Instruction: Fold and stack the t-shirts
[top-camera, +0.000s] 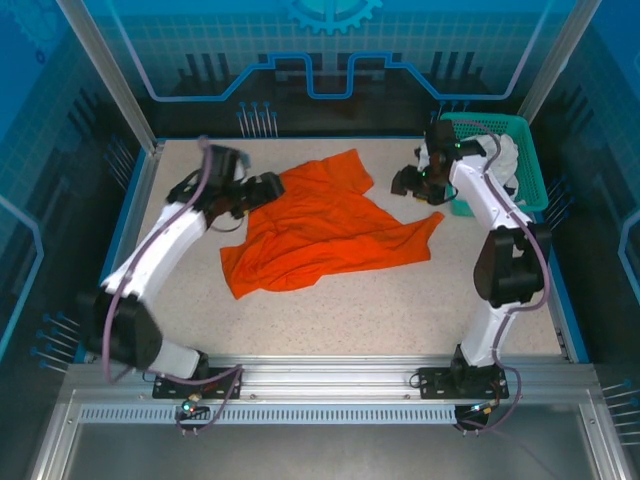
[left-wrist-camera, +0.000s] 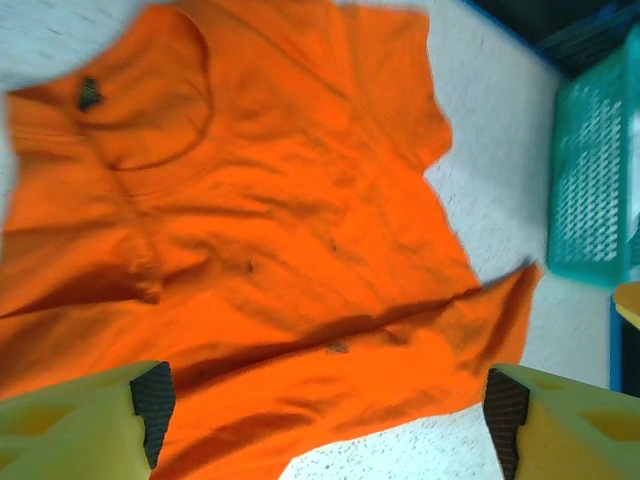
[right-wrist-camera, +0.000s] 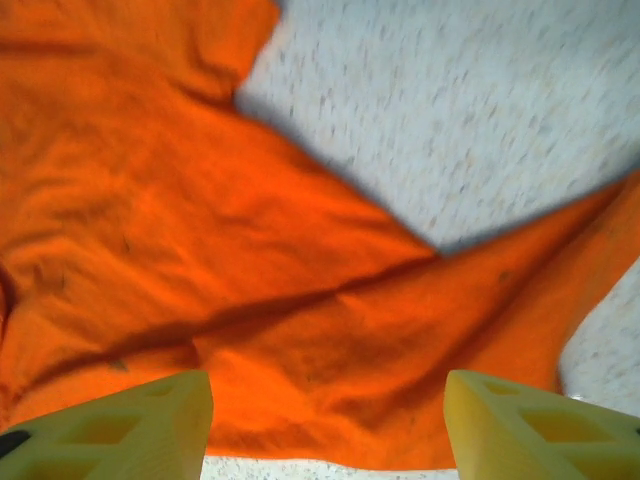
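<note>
The orange t-shirt (top-camera: 320, 228) lies crumpled and spread on the speckled table, its collar toward the left gripper. In the left wrist view the orange t-shirt (left-wrist-camera: 240, 230) lies below my left gripper (left-wrist-camera: 320, 415), whose jaws are wide open above the cloth, holding nothing. My left gripper (top-camera: 262, 188) hovers at the shirt's upper-left edge. My right gripper (top-camera: 408, 181) hangs open just right of the shirt's top sleeve; from its wrist camera the orange t-shirt (right-wrist-camera: 230, 260) lies under the open right gripper (right-wrist-camera: 328, 425). White cloth (top-camera: 507, 160), likely the white t-shirt, sits in the basket.
A teal lattice basket (top-camera: 528, 150) stands at the back right corner, behind the right arm; the teal basket (left-wrist-camera: 590, 180) also appears at the right of the left wrist view. Bare table lies in front of the shirt toward the arm bases.
</note>
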